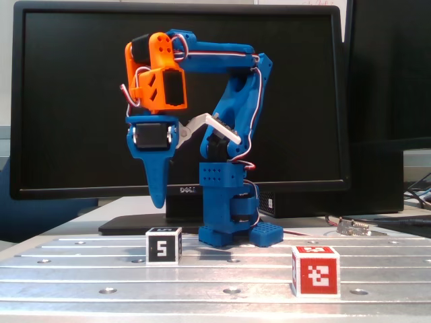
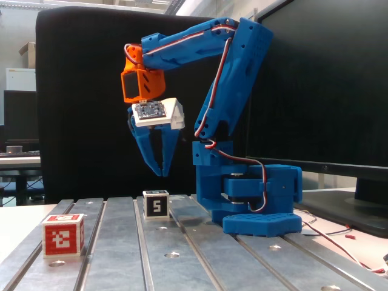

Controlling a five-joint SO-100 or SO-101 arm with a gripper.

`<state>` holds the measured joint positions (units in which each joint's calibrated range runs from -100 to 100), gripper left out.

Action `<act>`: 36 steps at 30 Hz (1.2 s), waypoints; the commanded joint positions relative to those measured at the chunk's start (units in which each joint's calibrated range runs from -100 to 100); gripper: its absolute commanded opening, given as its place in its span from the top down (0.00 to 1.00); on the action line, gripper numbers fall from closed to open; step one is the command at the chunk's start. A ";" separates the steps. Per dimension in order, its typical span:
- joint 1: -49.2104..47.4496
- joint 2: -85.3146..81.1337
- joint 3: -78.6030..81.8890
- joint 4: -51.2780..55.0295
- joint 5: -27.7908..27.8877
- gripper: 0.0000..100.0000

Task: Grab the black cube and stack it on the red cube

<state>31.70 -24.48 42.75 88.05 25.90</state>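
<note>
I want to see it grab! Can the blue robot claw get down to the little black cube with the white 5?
Probably yes. The gripper hangs just above the small black cube, nothing lies between them, and the red cube sits well off to the side.

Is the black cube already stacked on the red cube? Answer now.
No; in a fixed view the black cube sits on the table, apart from the red cube.

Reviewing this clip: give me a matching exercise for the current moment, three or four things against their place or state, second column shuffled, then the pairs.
Things:
1. black cube
2. red cube
3. gripper
4. arm base

States:
A. raised in the air, holding nothing
B. on the table, nearest the front edge in a fixed view
C. fixed to the slotted table
D. on the table, below the fingertips

Pairs: 1-D, 2-B, 3-A, 4-C
</note>
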 commanded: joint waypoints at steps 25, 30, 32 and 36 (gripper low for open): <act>-0.36 -8.18 7.59 -2.08 -0.28 0.86; -0.36 -7.18 7.40 -2.08 -0.23 0.78; -0.36 -7.26 7.68 -2.08 -0.23 0.76; -0.36 -7.26 8.13 -3.19 -0.23 0.74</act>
<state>31.41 -31.75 51.09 85.73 25.32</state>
